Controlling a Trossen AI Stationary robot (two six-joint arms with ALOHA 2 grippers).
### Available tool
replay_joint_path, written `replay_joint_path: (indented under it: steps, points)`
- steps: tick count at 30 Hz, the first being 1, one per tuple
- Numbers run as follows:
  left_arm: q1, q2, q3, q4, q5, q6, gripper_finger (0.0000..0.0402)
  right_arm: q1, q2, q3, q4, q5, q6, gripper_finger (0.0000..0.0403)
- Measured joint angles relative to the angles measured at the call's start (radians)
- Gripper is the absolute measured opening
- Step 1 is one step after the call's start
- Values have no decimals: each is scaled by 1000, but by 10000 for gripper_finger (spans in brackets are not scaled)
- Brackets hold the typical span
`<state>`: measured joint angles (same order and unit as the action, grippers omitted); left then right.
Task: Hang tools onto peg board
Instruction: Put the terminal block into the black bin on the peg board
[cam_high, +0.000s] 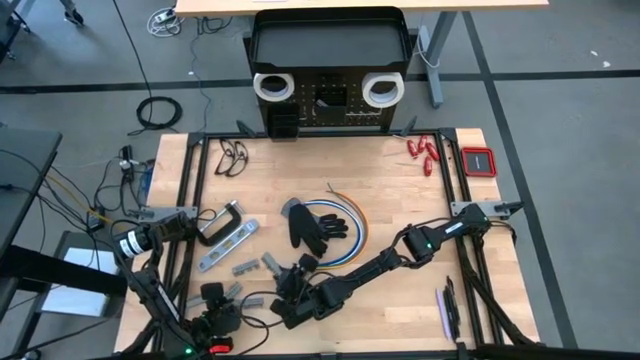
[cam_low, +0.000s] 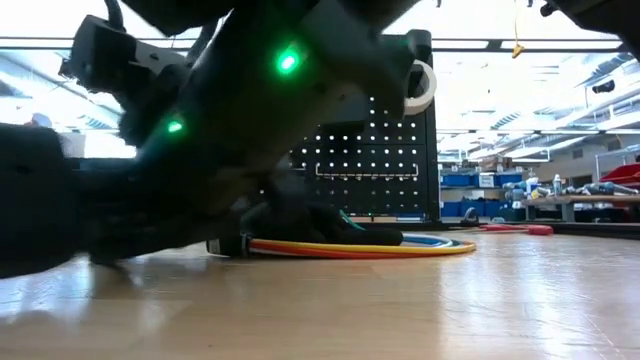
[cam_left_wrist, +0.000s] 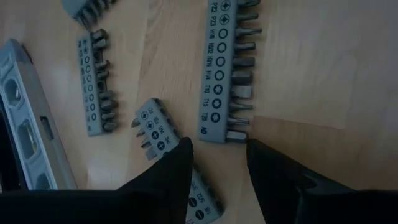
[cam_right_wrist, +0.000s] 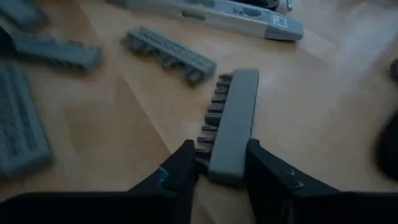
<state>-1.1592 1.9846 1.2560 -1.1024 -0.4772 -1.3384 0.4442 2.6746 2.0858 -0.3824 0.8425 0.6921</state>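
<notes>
The peg board (cam_high: 330, 100) stands black at the table's far edge, with a white tape roll (cam_high: 272, 87) hanging on each side. Grey bit holders lie near the table's front left. My right gripper (cam_right_wrist: 219, 163) reaches across from the right and is shut on one bit holder (cam_right_wrist: 233, 121). My left gripper (cam_left_wrist: 217, 155) hovers open at the front left. Its fingers stand just short of the end of a long bit holder (cam_left_wrist: 219, 74), and a shorter holder (cam_left_wrist: 152, 127) lies partly under one finger. A silver level (cam_high: 228, 245) and a black clamp (cam_high: 220, 222) lie flat farther left. My right gripper pinches the near end (cam_right_wrist: 227, 171) of the bit holder between its two fingers. One finger (cam_right_wrist: 186, 163) sits on the side where the bits stick out, the other (cam_right_wrist: 264, 165) on the plain long edge. The fingers slant down and lie along the holder, which rests flat on the table.
Black gloves (cam_high: 315, 225) lie mid-table on a coiled orange and blue cable (cam_high: 355, 215). Red-handled tools (cam_high: 422, 152) and a red box (cam_high: 478, 160) sit at the far right. A purple-handled tool (cam_high: 443, 310) lies near the right front, and black wire loops (cam_high: 232, 155) at the far left.
</notes>
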Motion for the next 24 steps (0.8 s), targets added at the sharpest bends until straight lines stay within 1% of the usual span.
replay_joint_path:
  steps: [3,5,7,9,13,17,21,24]
  points:
    - [-4,0,0,0,-2,-16,158,6,-50,-6,-123,-10,-19,126]
    - [-7,0,0,0,-11,-24,158,14,-78,-10,-196,-23,-22,136]
    - [-7,0,0,-2,-32,-30,158,22,-102,-10,-229,-49,-35,141]
    - [-7,0,0,-3,-54,-32,158,29,-126,-10,-234,-56,-55,137]
    - [-7,0,0,-9,-78,-32,158,39,-185,-9,-228,-51,-111,108]
    - [-7,0,0,-10,-88,-32,158,32,-261,-9,-254,-51,-192,65]
    - [-7,0,0,-9,-102,-37,158,8,-343,-4,-312,-118,-258,19]
    - [-7,0,0,-9,-128,-53,158,4,-355,-4,-311,-135,-327,8]
